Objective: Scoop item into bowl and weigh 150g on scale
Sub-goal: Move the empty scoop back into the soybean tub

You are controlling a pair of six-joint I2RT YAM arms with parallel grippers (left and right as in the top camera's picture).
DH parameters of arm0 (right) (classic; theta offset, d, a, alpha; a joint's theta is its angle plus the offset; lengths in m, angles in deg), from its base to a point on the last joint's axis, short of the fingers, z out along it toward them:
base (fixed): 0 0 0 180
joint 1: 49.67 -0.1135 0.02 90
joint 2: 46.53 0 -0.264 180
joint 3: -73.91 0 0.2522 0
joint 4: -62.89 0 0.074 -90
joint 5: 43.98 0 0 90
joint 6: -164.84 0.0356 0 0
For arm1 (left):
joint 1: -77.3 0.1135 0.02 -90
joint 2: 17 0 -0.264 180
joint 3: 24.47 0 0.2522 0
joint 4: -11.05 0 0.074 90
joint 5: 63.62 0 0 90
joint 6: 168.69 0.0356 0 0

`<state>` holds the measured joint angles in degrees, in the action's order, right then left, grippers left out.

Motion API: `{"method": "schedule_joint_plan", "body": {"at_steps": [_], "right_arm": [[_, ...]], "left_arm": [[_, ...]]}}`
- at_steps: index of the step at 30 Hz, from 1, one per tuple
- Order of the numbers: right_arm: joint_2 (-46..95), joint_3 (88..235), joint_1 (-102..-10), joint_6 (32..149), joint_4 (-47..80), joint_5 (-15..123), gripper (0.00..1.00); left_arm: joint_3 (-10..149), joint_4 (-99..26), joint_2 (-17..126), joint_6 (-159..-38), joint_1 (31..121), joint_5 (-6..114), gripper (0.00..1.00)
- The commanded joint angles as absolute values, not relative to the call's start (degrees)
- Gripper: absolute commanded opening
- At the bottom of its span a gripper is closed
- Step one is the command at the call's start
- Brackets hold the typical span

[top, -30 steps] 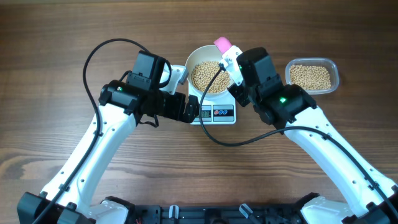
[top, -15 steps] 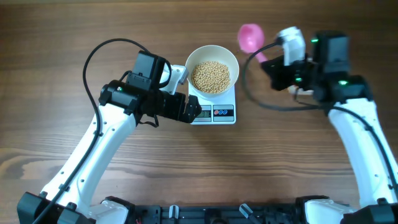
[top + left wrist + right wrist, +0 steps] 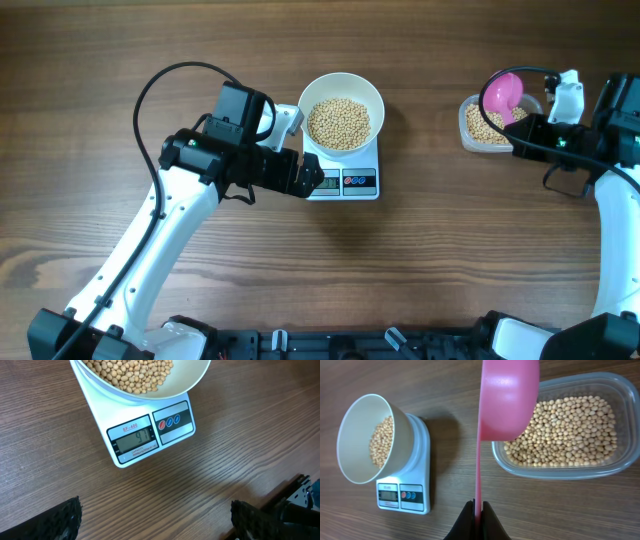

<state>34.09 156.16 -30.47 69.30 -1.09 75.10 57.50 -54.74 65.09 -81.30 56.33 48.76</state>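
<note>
The white bowl stands on the scale and holds a heap of tan beans. My left gripper is open at the scale's front left corner; in the left wrist view its fingers frame bare wood below the scale and nothing lies between them. Far to the right, my right gripper is shut on the handle of a pink scoop, which hangs over the clear container's left end. In the right wrist view the scoop is seen edge-on above my gripper. No beans show in it.
The clear plastic container of beans sits at the right of the table, well apart from the scale and bowl. Black cables loop over both arms.
My right arm has swung away from the bowl to the right, carrying the pink scoop to the clear container. The left arm, bowl and scale have not moved.
</note>
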Motion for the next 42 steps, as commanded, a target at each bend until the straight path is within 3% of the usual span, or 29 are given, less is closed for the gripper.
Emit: {"method": "schedule_joint_plan", "body": {"at_steps": [1, 21, 42], "right_arm": [[34.07, 156.42, -30.52, 67.33, -1.31, 72.98, 0.04], [34.07, 155.07, -30.63, 67.31, -4.89, 64.26, 0.04], [34.64, 154.19, -39.76, 69.14, -5.98, 43.36, 0.04]], "left_arm": [[57.78, -54.61, 65.37, -80.43, 56.35, 49.3, 1.0], [57.78, -54.61, 65.37, -80.43, 56.35, 49.3, 1.0], [57.78, -54.61, 65.37, -80.43, 56.35, 49.3, 1.0]]}}
